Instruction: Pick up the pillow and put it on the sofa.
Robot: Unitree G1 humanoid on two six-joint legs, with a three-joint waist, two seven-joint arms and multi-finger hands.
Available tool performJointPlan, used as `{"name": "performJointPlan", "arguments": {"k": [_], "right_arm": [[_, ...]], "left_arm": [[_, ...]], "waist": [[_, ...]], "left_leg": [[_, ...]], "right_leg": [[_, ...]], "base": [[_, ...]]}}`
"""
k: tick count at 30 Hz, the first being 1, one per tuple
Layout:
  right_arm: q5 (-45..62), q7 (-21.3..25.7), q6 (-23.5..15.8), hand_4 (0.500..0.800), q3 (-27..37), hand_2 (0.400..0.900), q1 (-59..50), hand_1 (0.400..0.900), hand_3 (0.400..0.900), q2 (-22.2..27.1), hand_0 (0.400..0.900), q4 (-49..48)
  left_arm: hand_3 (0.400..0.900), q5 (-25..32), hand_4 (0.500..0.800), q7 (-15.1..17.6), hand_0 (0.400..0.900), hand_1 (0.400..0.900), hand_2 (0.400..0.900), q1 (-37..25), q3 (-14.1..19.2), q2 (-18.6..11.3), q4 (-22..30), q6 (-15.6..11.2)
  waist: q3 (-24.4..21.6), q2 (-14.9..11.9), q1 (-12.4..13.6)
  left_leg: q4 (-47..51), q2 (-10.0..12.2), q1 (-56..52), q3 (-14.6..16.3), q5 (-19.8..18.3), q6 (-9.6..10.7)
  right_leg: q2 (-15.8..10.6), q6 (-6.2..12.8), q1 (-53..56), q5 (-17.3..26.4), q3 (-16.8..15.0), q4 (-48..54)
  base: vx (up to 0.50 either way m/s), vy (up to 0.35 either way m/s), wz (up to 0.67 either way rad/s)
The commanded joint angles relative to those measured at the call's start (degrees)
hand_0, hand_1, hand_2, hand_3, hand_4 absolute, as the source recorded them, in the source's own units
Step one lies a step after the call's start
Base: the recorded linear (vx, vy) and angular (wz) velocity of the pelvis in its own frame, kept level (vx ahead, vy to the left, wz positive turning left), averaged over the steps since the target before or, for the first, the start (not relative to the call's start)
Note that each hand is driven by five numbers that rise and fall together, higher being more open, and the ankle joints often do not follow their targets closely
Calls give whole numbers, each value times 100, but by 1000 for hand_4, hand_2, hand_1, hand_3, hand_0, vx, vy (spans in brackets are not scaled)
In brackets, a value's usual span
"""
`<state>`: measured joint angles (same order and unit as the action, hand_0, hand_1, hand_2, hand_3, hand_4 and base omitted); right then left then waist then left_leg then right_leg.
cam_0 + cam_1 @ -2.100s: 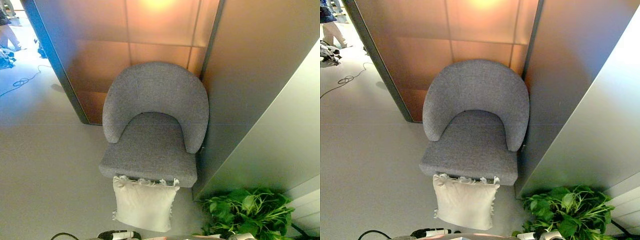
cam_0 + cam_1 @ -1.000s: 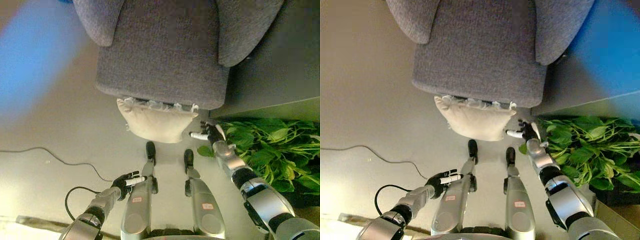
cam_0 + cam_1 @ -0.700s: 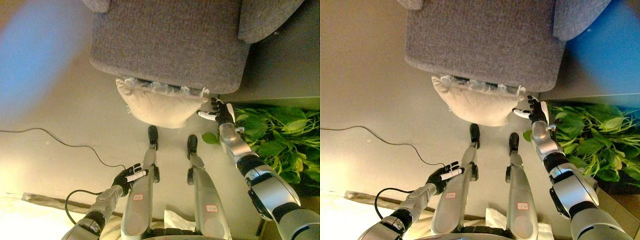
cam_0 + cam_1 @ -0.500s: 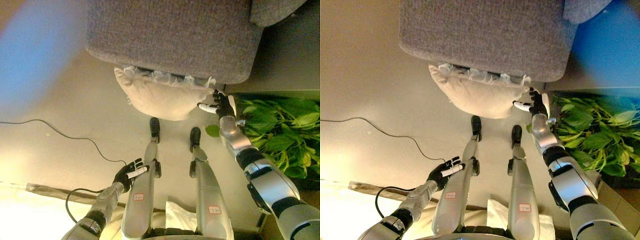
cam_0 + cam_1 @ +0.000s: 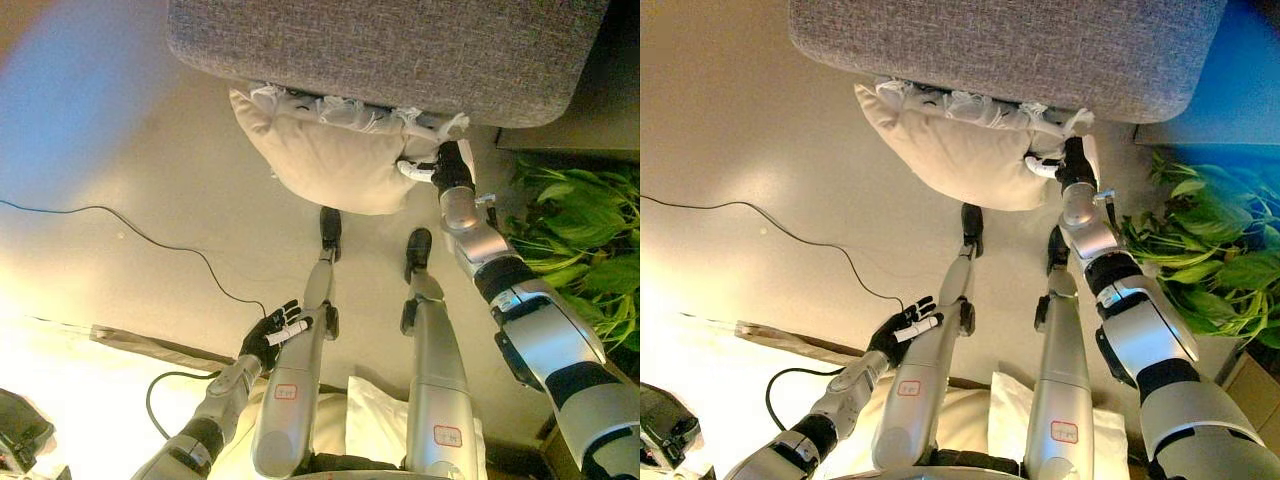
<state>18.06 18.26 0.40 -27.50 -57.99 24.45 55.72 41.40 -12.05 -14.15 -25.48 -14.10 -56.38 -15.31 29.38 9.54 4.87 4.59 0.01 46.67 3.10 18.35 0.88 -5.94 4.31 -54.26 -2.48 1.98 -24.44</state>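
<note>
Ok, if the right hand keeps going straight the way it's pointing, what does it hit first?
The right hand points up at the pillow's right edge and seems already against it. Just past that is the sofa seat front. Depth is hard to judge here.

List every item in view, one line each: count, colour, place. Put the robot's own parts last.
Sofa: one, grey fabric, top of view, only its seat front showing.
Pillow: one, cream with a frilled edge, on the floor, leaning against the sofa's front.
Plant: one, green leaves, right side, beside the sofa.
Floor: beige, under everything.
Left hand: one, dark with white tips, lower centre-left, fingers spread, holding nothing.
Right hand: one, dark, at the pillow's right corner; whether it grips cannot be told.
</note>
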Motion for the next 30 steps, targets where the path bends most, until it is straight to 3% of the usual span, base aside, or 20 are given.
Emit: {"name": "performJointPlan", "arguments": {"k": [1,2,3,4,19,26,30], "right_arm": [[167,-210,-480,800,-332,900,-381,900,900,-26,900,-186],[140,-219,-489,800,-325,900,-394,900,900,-58,900,-195],[126,-214,-509,687,-327,712,-387,712,712,-82,712,-205],[145,-231,-520,500,-328,400,-384,400,400,-92,400,-208],[178,-318,-669,500,-277,400,-110,400,400,-187,400,-90],[178,-664,-938,500,-312,400,471,400,400,-256,400,-718],[52,-836,-840,500,-362,400,902,400,400,-184,400,-1302]], "left_arm": [[900,-90,800,-351,900,900,900,354,-384,401,-114,-9],[900,-108,800,-352,900,900,900,354,-382,407,-107,-26],[900,-121,800,-359,900,900,900,359,-378,409,-108,-39],[900,-129,800,-365,900,900,900,358,-377,410,-116,-50],[900,-232,800,-329,900,900,900,243,-303,468,-523,-130],[900,-434,800,-351,900,900,900,178,-65,381,-776,68],[900,-554,800,-331,900,900,900,170,81,337,-852,283]], "waist": [[41,321,45],[41,314,53],[41,305,56],[41,298,58],[41,62,13],[41,-208,-90],[41,-328,-164]], "left_leg": [[-22,-174,-4,42,-625,268],[-16,-171,1,45,-619,274],[-13,-167,-3,49,-610,275],[-10,-166,-9,50,-608,275],[4,-197,-627,-9,-681,271],[2,-173,-1472,-57,-841,269],[-34,-156,-2062,-72,-989,266]], "right_leg": [[17,48,313,1036,352,1757],[14,51,320,1037,360,1769],[18,45,332,1038,367,1773],[19,43,342,1039,371,1777],[71,30,957,1021,465,1790],[111,12,1775,854,528,1771],[77,32,2345,728,588,1756]], "base": [[0,0,0],[0,0,0],[0,0,0],[0,0,0],[-9,-9,-3],[-29,-9,-7],[-3,1,-1]]}}
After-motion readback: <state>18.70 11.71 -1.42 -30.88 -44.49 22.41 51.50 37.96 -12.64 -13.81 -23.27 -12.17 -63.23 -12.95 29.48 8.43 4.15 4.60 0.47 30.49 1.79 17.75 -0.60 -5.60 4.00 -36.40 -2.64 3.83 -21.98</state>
